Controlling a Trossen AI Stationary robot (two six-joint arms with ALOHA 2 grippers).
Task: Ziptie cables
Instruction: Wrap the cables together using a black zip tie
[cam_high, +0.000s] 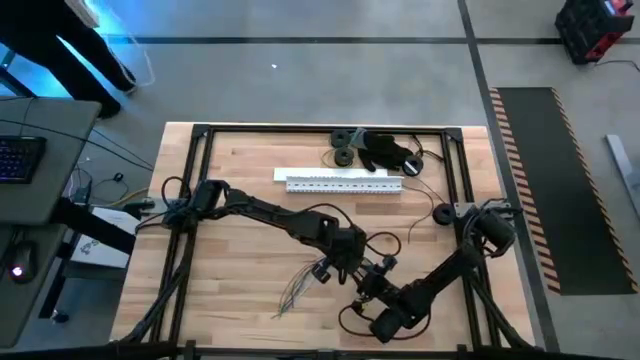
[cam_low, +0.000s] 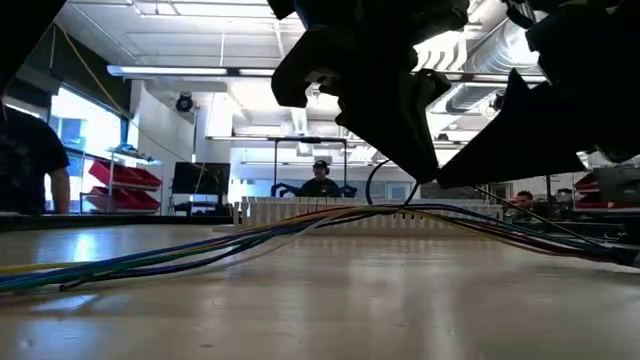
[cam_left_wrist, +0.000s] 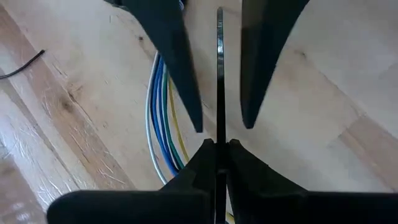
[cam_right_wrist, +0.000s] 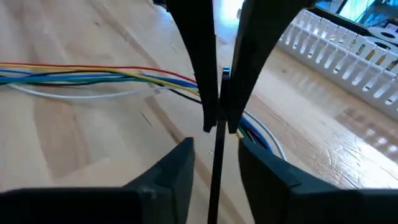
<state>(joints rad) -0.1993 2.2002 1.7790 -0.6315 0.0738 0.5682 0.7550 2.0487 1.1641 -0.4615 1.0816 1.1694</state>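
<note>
A: Location of the cables (cam_right_wrist: 81, 73)?

B: Lying loose on the bare wood of the desk (cam_high: 240, 300), near its middle. Gathered into one bundle beneath the two pincers, fanning out toward the near edge. Showing red, yellow, blue, green and white strands in the wrist views.

A: And the left pincer (cam_left_wrist: 219, 149)?

B: Reaching in from the left side to the desk's centre. Narrowed almost completely, pinching a thin dark strip (cam_left_wrist: 219, 74) that stands upright just beside the bundle.

A: The right pincer (cam_right_wrist: 216, 149)?

B: Coming up from the near right corner, meeting the left one tip to tip. Parted a little, straddling the same strip with a gap on each side, not seen touching it.

A: Any containers on the desk?

B: Only a long white slotted trunking (cam_high: 345, 182), lying across the far half, well apart from the bundle. Impossible to tell what sits inside from these angles. Beyond it, by the far edge, a cluster of black parts (cam_high: 385, 150).

A: Anything past the desk?

B: Seated in the room behind, in the low view, a person (cam_low: 320, 182).
</note>
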